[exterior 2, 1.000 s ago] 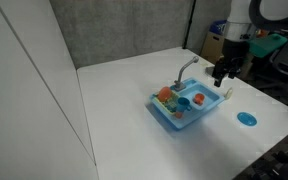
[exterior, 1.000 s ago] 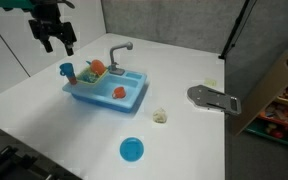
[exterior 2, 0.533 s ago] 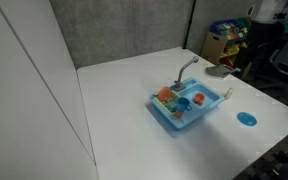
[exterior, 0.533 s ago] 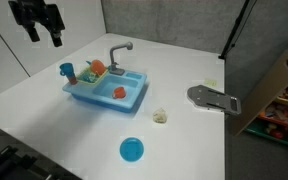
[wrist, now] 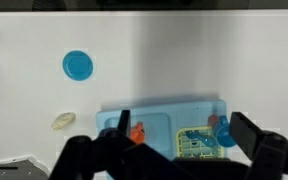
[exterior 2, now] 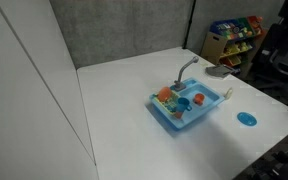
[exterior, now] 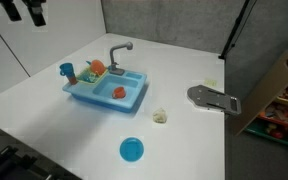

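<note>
My gripper (exterior: 24,13) is open and empty, high above the white table and well away from it, at the top corner of an exterior view. In the wrist view its two dark fingers (wrist: 184,130) stand wide apart over a blue toy sink (wrist: 164,122). The sink (exterior: 106,92) (exterior 2: 189,108) has a grey faucet (exterior: 120,50). A blue cup (exterior: 67,71) (wrist: 224,136) stands at its corner and a red-orange piece (exterior: 119,92) (wrist: 137,131) lies in its basin.
A blue round plate (exterior: 131,150) (exterior 2: 246,118) (wrist: 77,65) and a small pale object (exterior: 160,117) (wrist: 62,122) lie on the table. A grey flat object (exterior: 212,98) lies near the table edge. A toy shelf (exterior 2: 234,35) stands beyond.
The gripper has risen and moved away from the sink, towards the top corner of one exterior view and the right edge of the other. The things on the table have not moved.
</note>
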You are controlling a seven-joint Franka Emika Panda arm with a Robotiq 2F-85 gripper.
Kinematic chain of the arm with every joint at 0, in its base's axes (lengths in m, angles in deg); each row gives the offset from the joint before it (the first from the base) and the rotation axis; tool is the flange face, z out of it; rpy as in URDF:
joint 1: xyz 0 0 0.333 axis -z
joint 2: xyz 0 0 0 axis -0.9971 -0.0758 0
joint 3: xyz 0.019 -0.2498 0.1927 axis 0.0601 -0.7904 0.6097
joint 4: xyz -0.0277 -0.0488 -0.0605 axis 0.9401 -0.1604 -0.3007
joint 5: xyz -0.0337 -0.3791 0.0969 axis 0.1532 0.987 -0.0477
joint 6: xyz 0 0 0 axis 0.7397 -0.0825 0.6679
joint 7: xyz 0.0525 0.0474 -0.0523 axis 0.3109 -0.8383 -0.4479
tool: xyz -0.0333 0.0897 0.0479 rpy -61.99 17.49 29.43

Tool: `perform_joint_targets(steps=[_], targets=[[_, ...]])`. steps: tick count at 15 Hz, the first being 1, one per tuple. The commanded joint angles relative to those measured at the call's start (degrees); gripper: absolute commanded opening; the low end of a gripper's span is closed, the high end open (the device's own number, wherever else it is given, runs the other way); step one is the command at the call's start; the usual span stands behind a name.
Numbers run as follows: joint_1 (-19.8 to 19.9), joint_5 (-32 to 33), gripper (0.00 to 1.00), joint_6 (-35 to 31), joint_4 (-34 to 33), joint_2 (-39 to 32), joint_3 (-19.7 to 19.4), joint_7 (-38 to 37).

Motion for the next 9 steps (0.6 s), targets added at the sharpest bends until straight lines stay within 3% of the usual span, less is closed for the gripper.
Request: perform_joint_targets(steps=[1,9], targets=[[1.07,0.02,1.0,2.66,0.71,4.59,-0.34,-1.05],[1.27,-0.02,1.0,2.94,-0.06,4.7,-0.22,-0.04]])
